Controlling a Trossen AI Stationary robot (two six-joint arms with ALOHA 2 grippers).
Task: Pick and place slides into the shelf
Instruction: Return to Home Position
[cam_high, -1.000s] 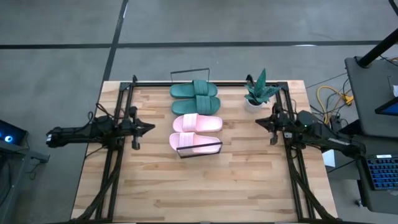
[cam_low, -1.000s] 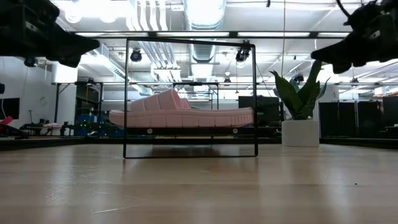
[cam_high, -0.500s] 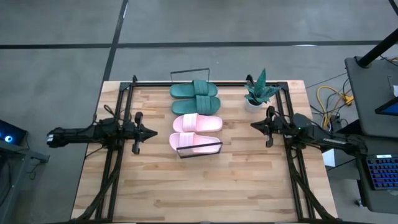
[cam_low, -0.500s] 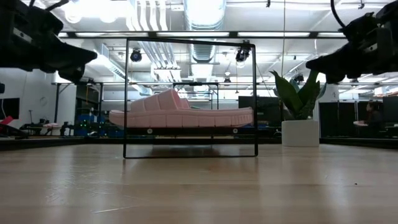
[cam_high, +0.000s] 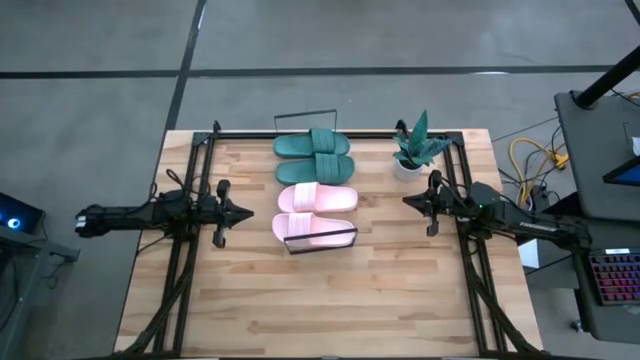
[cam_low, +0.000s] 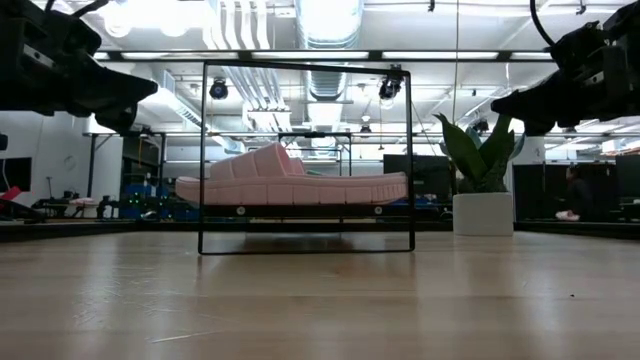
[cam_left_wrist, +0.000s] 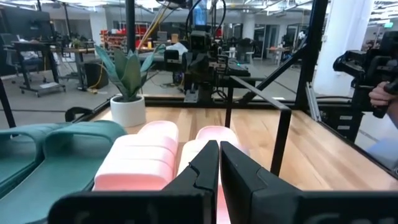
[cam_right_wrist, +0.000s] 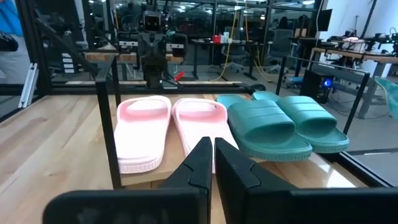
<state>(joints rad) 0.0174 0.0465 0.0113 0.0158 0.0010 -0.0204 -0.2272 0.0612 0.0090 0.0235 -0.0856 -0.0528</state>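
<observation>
**Now that all four slides (cam_high: 317, 197) sit on the shelf (cam_low: 411, 150), both arms have drawn off and settled**

Since the picture of a second ago, the only movement has been in the arms, and none of the footwear has shifted. Nearest the table's front edge, at 6 o'clock on the shelf, lies the near pink slide (cam_high: 312, 228), just behind the near wire rail. At 9 o'clock from it hangs the left gripper (cam_high: 238, 210), a touch lower than it was. At 3 o'clock hangs the right gripper (cam_high: 408, 203), which has edged slightly inward and dipped. Over the last half second neither has stirred. Each wrist view shows its own two fingers closed to a hairline gap with nothing between them, well apart from the slides they face.

Behind the first slide comes the second pink slide (cam_high: 317, 197), then the two teal slides (cam_high: 316, 156) side by side toward 12 o'clock. The potted plant (cam_high: 413, 148) stands off the shelf at about 2 o'clock.

My reading is that the placing is finished and only the retreat to rest remains.
</observation>
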